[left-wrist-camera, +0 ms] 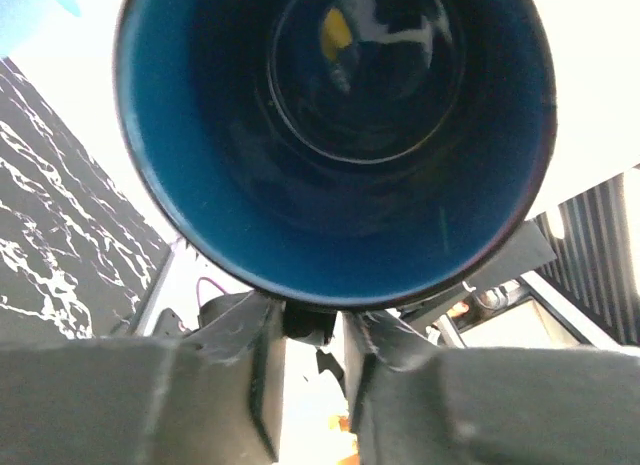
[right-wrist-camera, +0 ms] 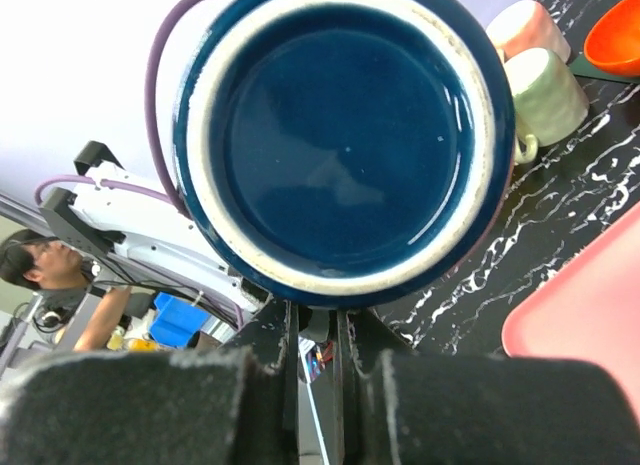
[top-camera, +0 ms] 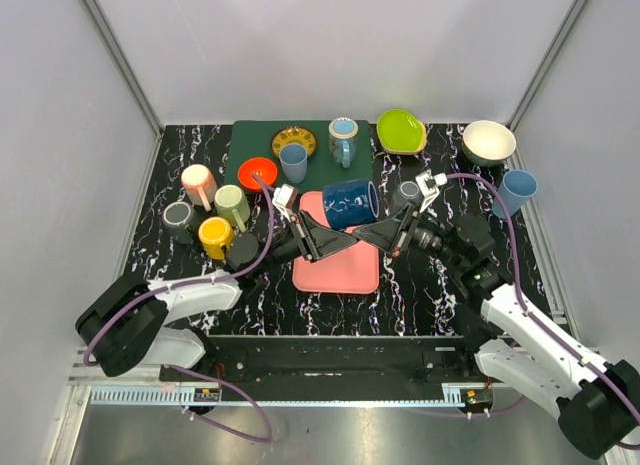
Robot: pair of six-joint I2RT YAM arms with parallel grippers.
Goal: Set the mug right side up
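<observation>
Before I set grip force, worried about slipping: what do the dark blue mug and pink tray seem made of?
The dark blue mug looks like glazed ceramic, glossy: sharp reflections inside, pale unglazed foot ring. The pink tray is probably plastic, matte: flat even colour, rounded corners.

Mug over tray on table

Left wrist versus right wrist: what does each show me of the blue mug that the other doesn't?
Left wrist only: the blue mug seen mouth-on, its open interior facing the lens. Right wrist only: the mug's base, plus the pink tray, orange bowl, pink mug and green mug beyond. Both: the mug fills the frame just above the left fingers or right fingers. Neither view shows clearly what they clamp.
</observation>
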